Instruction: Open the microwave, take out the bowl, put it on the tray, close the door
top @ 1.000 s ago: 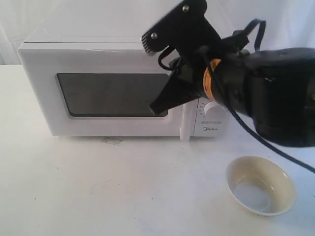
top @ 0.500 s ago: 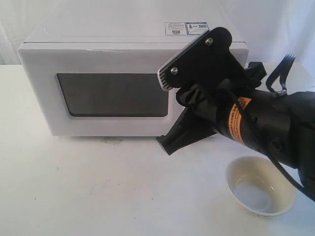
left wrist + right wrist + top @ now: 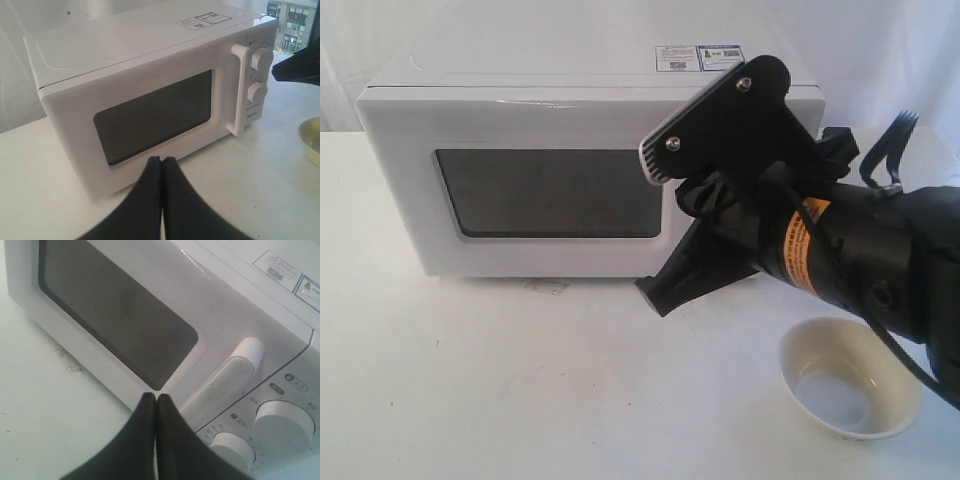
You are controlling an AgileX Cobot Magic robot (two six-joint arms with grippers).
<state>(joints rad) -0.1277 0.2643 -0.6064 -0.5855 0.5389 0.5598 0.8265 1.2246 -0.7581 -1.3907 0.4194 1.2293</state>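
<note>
The white microwave (image 3: 520,150) stands at the back of the table. Its door (image 3: 545,195) with the dark window is closed. My right gripper (image 3: 658,295) is shut and empty, its tips just in front of the door's lower right corner, close to the vertical bar handle (image 3: 227,377). My right arm hides the control panel in the exterior view. The cream bowl (image 3: 850,378) sits on the table in front of the microwave, at the right. My left gripper (image 3: 161,161) is shut and empty, facing the door from farther back. No tray is in view.
Two round white knobs (image 3: 261,58) sit on the panel right of the handle (image 3: 239,90). Stickers (image 3: 700,56) lie on the microwave's top. The white table (image 3: 520,380) stretches in front. The bowl's rim (image 3: 311,145) shows at the edge of the left wrist view.
My right arm has dropped and pulled back to the right from the door front, uncovering the stickers. Over the last half second it has stayed still. The bowl has not moved.
</note>
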